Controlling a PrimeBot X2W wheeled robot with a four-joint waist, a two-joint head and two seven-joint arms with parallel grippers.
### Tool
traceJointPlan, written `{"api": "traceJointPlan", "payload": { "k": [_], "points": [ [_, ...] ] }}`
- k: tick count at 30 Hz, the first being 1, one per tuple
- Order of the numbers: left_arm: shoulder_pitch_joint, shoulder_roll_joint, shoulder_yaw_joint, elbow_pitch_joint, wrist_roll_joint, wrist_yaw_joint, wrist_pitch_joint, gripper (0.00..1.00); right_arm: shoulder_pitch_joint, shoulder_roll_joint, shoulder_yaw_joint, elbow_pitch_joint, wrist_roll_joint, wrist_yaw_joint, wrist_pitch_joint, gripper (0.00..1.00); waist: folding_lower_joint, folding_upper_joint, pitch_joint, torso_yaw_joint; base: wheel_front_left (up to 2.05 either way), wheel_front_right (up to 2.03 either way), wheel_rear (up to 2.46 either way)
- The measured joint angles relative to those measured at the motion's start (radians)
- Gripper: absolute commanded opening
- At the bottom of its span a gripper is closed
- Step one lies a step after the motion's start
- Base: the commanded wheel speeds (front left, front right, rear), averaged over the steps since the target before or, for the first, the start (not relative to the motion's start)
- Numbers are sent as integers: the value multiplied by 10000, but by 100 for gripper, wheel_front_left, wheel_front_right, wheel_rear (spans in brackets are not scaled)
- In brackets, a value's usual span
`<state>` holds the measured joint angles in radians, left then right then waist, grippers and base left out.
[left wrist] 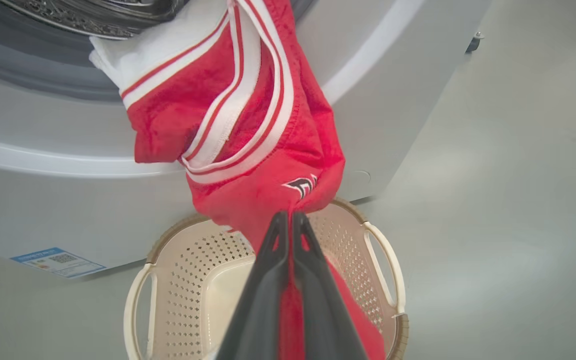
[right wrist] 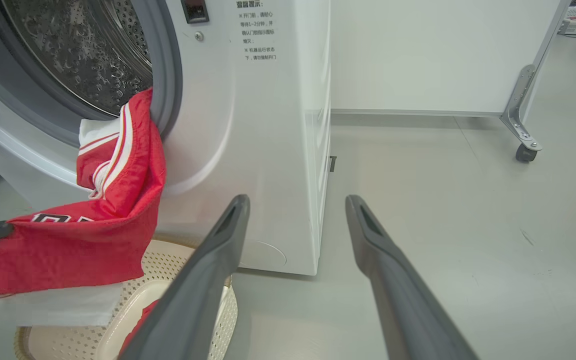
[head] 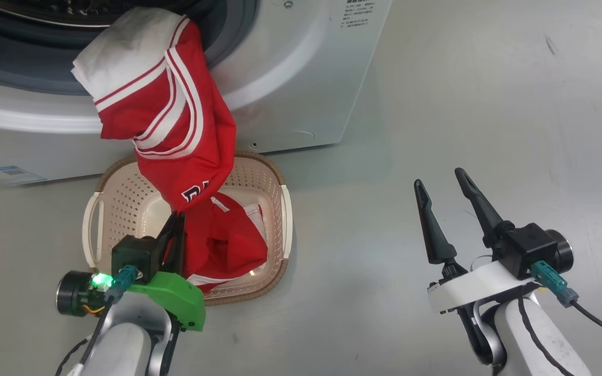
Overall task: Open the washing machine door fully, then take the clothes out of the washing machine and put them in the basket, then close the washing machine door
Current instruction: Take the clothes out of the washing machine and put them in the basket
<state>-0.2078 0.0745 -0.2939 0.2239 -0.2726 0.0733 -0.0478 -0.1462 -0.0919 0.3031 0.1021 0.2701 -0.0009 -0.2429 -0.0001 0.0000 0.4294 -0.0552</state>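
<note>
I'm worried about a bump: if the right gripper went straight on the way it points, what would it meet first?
Probably the washing machine, at its front corner: the open right gripper aims about at that edge. Depth is unclear, so it might slip past to the floor.
</note>
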Motion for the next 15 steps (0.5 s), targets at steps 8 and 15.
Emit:
{"api": "traceJointPlan", "payload": {
  "k": [8,15],
  "points": [
    [-971,-58,155,1645,-251,-84,637,0,-344,69,161,-146,0,102,-2,100,0,0,551,-358,0,0,0],
    [-2035,-90,602,3214,-529,-81,828,0,-616,188,353,-127,4,176,-2,100,1,0,980,-816,0,0,0]
  ]
}}
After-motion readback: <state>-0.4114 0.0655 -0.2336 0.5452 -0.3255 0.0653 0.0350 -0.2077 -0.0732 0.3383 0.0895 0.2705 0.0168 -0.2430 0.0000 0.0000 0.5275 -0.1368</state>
